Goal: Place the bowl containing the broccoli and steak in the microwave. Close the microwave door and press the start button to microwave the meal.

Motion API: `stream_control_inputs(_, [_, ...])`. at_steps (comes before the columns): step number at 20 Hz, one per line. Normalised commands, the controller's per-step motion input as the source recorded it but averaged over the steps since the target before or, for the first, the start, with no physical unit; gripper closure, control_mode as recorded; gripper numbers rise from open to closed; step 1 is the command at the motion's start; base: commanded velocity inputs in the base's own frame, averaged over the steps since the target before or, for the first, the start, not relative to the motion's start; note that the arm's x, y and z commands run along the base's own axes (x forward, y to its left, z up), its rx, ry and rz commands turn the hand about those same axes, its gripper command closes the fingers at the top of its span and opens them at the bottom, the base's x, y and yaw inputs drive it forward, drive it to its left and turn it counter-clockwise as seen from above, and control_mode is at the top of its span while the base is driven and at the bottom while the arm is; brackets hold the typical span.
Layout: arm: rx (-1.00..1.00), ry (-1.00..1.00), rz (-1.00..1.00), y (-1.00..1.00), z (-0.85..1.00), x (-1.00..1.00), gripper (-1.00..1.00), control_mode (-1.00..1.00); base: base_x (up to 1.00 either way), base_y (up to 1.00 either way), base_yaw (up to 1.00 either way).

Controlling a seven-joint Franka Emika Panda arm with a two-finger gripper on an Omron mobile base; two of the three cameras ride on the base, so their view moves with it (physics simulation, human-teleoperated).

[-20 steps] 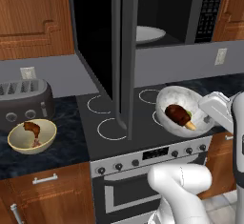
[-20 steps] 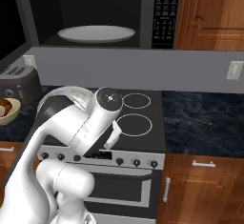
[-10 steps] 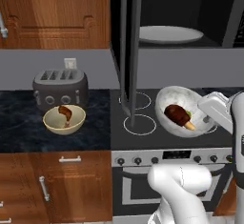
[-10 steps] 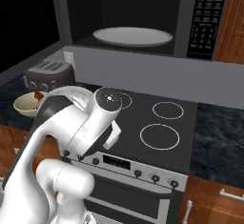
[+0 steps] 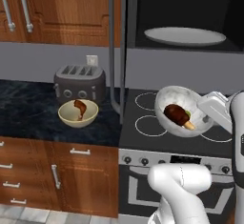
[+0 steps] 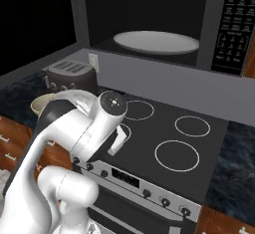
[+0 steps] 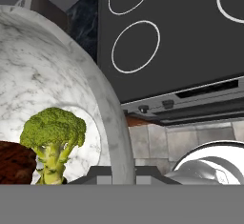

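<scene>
Gripper (image 5: 206, 109) pinches bowl (image 5: 177, 105) rim, below microwave (image 5: 186, 15) cavity; bowl tilted, so steak (image 5: 177, 115), broccoli (image 7: 52, 137) could slide out.

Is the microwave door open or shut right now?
Open. The microwave door stands swung out edge-on, leaving the black cavity and its turntable plate exposed above the stovetop.

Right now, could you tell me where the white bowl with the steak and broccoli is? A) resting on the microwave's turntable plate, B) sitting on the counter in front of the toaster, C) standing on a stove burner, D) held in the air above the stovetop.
D: the bowl hangs tilted at the gripper, above the stovetop and below the microwave, whose turntable plate is bare.
</scene>
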Motion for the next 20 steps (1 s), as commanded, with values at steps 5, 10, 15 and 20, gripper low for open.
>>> stream_control_inputs(5, [0.0,0.0,0.0,0.0,0.0,0.0,1.0,1.0,0.23,-0.41,0.28])
stream_control_inputs(10, [0.0,0.0,0.0,0.0,0.0,0.0,1.0,1.0,0.23,-0.39,0.23])
stream_control_inputs(15, [0.03,-0.01,0.02,-0.34,0.0,-0.03,1.0,-1.0,0.02,-0.2,0.05])
stream_control_inputs(20, [0.01,-0.04,0.0,-0.47,0.0,-0.27,1.0,-1.0,0.0,0.0,0.0])
